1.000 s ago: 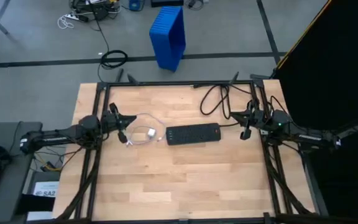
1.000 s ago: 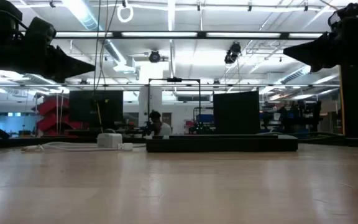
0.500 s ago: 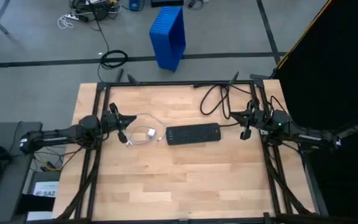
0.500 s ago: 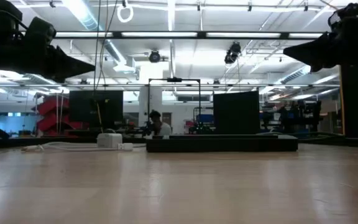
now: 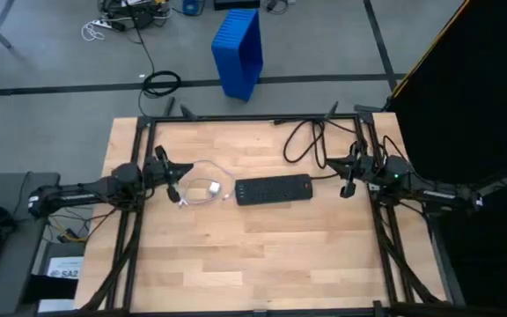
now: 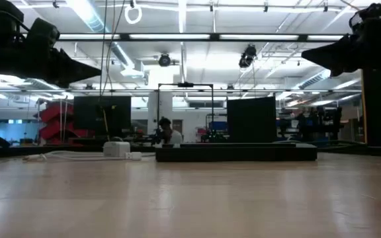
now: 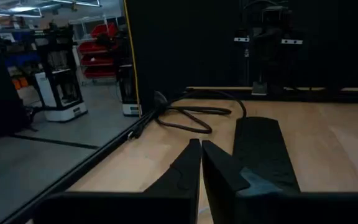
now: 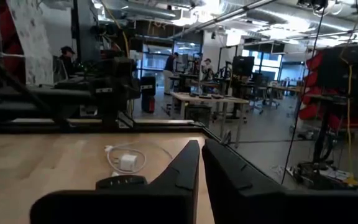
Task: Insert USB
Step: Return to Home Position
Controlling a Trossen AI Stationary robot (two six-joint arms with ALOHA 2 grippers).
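Note:
The USB (image 5: 199,187) is a thin white cable with a small white block (image 5: 213,187), lying slack on the wooden table just left of the black power strip (image 5: 274,189). The right wrist view shows the cable and block (image 8: 128,162), and the low view shows the block (image 6: 116,149). My left gripper (image 5: 173,182) hovers shut at the table's left side, beside the cable and pointing toward the strip (image 7: 260,149). My right gripper (image 5: 349,179) hovers shut at the right side, past the strip's right end. Neither holds anything.
The strip's thick black cord (image 5: 311,141) loops over the far right of the table. Black frame rails (image 5: 253,117) run along the table's edges. A blue crate (image 5: 238,51) stands on the floor beyond the far edge. The near half of the table (image 5: 253,255) is bare wood.

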